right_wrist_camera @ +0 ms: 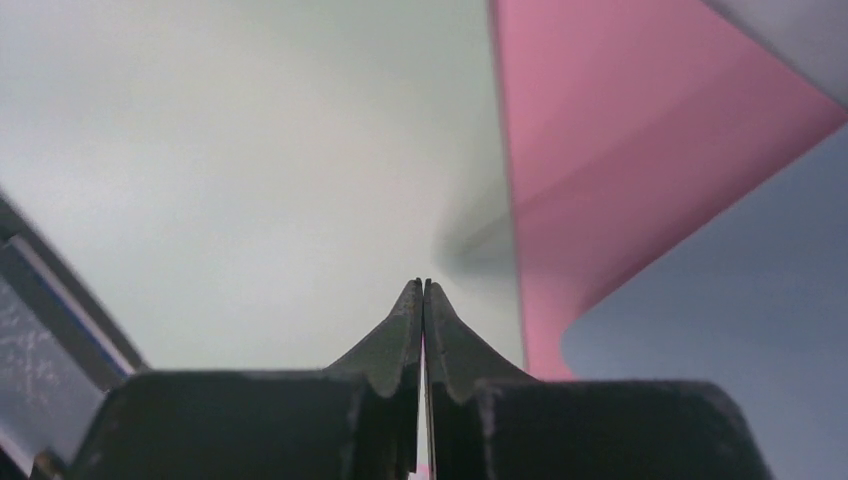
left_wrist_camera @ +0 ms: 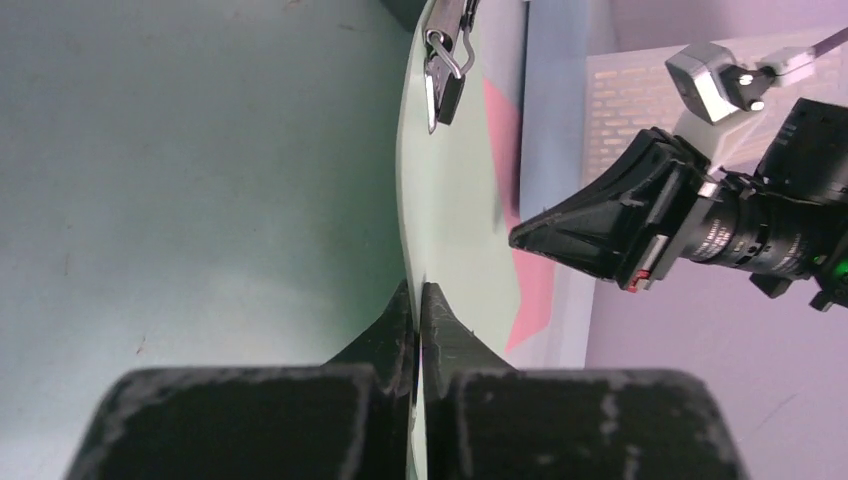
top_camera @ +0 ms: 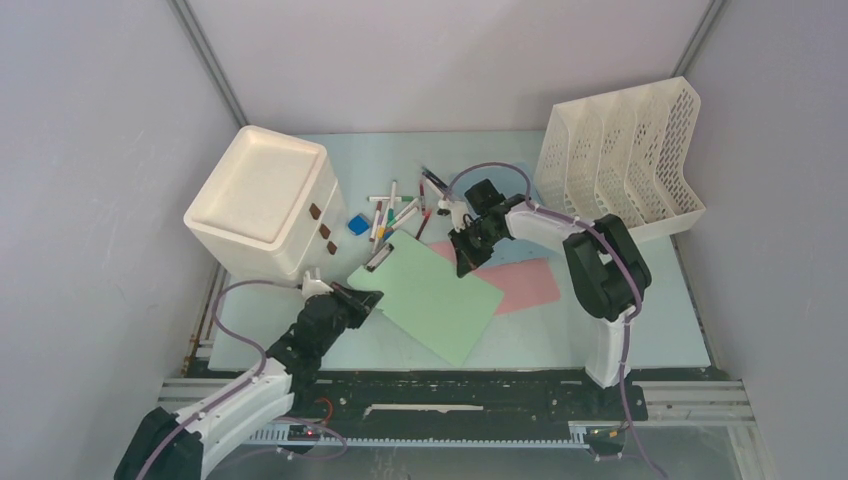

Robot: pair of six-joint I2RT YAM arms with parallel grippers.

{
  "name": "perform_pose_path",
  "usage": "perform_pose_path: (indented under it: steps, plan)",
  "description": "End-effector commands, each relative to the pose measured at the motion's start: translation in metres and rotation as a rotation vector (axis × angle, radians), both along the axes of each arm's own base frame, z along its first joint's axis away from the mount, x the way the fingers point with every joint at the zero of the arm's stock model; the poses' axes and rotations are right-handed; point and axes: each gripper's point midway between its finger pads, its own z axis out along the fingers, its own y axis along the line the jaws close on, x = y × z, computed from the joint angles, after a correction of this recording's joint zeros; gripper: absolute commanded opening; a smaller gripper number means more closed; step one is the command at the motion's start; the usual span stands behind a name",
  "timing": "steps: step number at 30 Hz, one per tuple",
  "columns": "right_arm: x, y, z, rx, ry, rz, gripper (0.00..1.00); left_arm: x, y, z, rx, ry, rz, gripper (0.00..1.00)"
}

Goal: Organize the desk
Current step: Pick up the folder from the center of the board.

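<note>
A white box-shaped bin with drawers (top_camera: 265,205) stands at the back left of the pale mint-green desk (top_camera: 665,320). A white file rack full of holes (top_camera: 625,160) stands at the back right, with loose pens (top_camera: 395,215) between them. The left gripper (left_wrist_camera: 420,288) pinches the flat green clipboard (top_camera: 435,300), which partly covers a pink sheet (top_camera: 525,285). The right gripper (right_wrist_camera: 422,284) has its fingers pressed together.

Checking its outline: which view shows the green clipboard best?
Top external: the whole green clipboard shows, metal clip at its far-left end. Left wrist: one edge, pinched in the shut jaws of the left gripper, plus the clip. Right wrist: only a blurred pale patch, probably it.
</note>
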Motion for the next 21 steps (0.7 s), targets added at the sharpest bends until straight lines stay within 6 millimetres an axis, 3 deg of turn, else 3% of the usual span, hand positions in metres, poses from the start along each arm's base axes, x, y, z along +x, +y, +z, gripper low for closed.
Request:
perform_pose_path:
  steps: [1,2,5,7,11,15,21]
  plan:
    - [-0.019,0.018,0.078,0.202,-0.063,0.191,0.11,0.006,0.0,0.019,0.083,-0.118,-0.044,0.0]
    - [-0.026,0.018,0.096,0.24,-0.059,0.234,0.15,0.007,0.0,0.027,0.107,-0.15,-0.061,0.0]
    - [-0.043,0.012,0.157,0.38,-0.109,0.36,0.4,0.009,-0.001,0.056,0.181,-0.279,-0.113,0.0]
    - [-0.051,0.003,0.184,0.437,-0.177,0.398,0.55,0.01,-0.002,0.081,0.228,-0.386,-0.146,0.0]
    - [-0.055,-0.018,0.222,0.514,-0.317,0.405,0.74,0.011,-0.004,0.13,0.341,-0.597,-0.2,0.0]
    - [-0.054,-0.041,0.247,0.573,-0.403,0.389,0.81,0.007,-0.021,0.178,0.424,-0.808,-0.316,0.0]
    - [-0.058,-0.065,0.268,0.647,-0.514,0.392,0.82,0.001,-0.062,0.22,0.532,-1.009,-0.594,0.0]
